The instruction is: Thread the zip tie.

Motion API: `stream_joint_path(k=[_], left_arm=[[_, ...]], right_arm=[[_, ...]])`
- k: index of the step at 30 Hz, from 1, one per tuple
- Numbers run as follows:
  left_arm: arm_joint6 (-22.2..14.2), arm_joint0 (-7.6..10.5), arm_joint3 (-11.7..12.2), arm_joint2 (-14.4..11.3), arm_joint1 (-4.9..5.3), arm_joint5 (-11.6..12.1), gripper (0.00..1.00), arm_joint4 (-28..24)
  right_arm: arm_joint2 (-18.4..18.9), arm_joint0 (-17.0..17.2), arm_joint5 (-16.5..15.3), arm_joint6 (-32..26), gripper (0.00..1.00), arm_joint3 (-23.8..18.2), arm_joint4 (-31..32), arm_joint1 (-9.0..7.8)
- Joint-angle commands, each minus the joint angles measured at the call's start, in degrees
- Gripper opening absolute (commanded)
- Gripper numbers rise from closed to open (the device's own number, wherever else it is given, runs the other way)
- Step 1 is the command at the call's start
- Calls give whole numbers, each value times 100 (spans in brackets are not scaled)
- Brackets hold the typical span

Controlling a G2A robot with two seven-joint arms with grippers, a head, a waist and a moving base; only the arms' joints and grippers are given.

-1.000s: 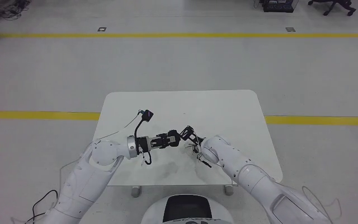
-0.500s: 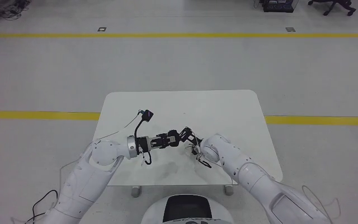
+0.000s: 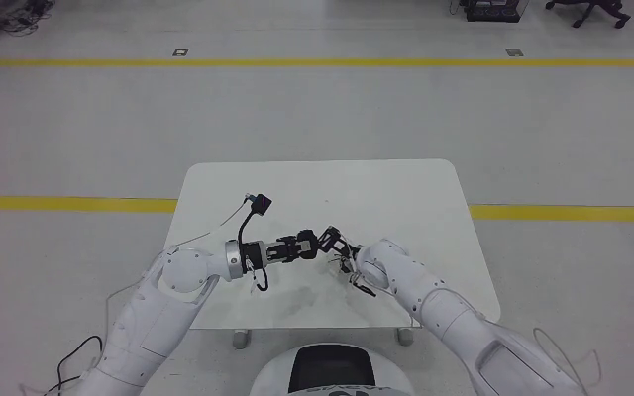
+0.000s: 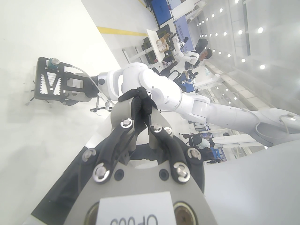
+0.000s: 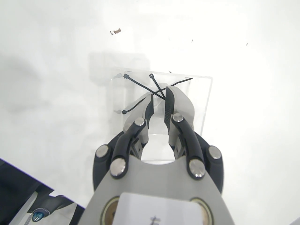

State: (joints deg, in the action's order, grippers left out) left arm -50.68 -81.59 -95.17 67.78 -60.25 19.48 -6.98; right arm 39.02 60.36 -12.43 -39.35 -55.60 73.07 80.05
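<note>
Straddling thin black zip ties, ribbed jaws of right gripper sit spread; left gripper seemingly clenched.

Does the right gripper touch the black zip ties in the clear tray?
Cannot tell. In the right wrist view the right gripper, open, hangs over the zip ties; its fingertips overlap them, so neither contact nor gap shows.

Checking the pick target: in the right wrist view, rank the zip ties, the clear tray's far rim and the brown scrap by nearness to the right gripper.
1. Zip ties: crossing at the tips of the open right gripper.
2. Clear tray's far rim: just beyond the tips.
3. Brown scrap: lying well past the tray.
</note>
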Motion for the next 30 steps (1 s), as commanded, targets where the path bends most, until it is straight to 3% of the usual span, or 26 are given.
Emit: stream_joint_path(k=[1,5,15,30], left_arm=[[0,0,0,0,0,0,0,0],[0,0,0,0,0,0,0,0],[0,0,0,0,0,0,0,0],[0,0,0,0,0,0,0,0]], right_arm=[[-4,-15,-1,-17,14,4,-7,14],[15,-9,15,-70,0,-65,8,23],[128,203,-32,79,0,-499,467,-84],[70,319,-94,317,0,-559,1055,-98]])
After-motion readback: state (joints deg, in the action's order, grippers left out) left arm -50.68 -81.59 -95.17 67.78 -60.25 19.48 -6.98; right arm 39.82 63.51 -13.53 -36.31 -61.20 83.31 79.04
